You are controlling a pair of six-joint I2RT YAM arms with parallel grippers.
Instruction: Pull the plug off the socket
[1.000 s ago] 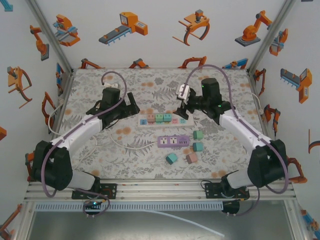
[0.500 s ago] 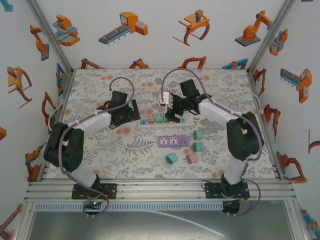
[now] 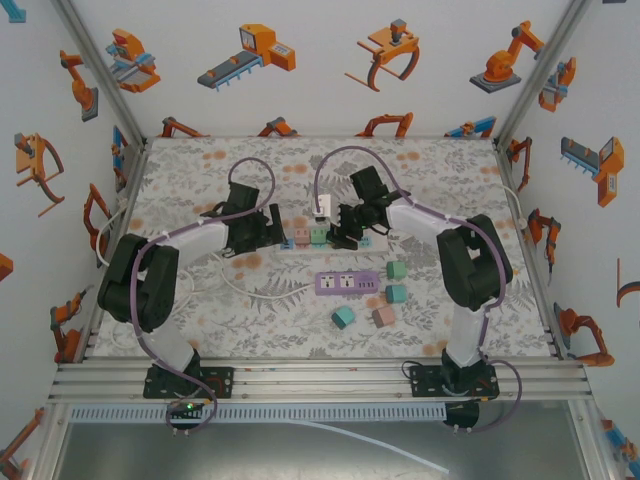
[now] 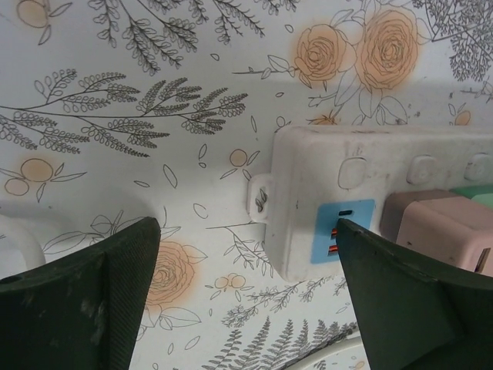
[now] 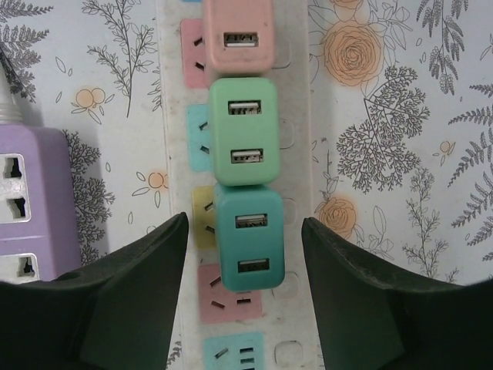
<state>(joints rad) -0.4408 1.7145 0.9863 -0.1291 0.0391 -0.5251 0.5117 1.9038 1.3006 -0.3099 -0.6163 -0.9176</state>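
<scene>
Right now my right gripper (image 5: 243,227) hangs spread wide astride the teal plug (image 5: 248,254), seated in the white power strip (image 5: 293,92) mid-table, just beyond the purple strip (image 5: 35,200). My left gripper (image 4: 245,231), likewise spread, straddles the white strip's left end.

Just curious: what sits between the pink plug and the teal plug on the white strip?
A green two-port plug, pushed into the white strip; the right wrist view shows it.

White power strip (image 5: 295,146) lies flat on the floral mat (image 5: 393,116); pink plug (image 5: 237,35), green plug (image 5: 243,131) and teal plug (image 5: 248,239) sit upright in adjacent sockets.
</scene>
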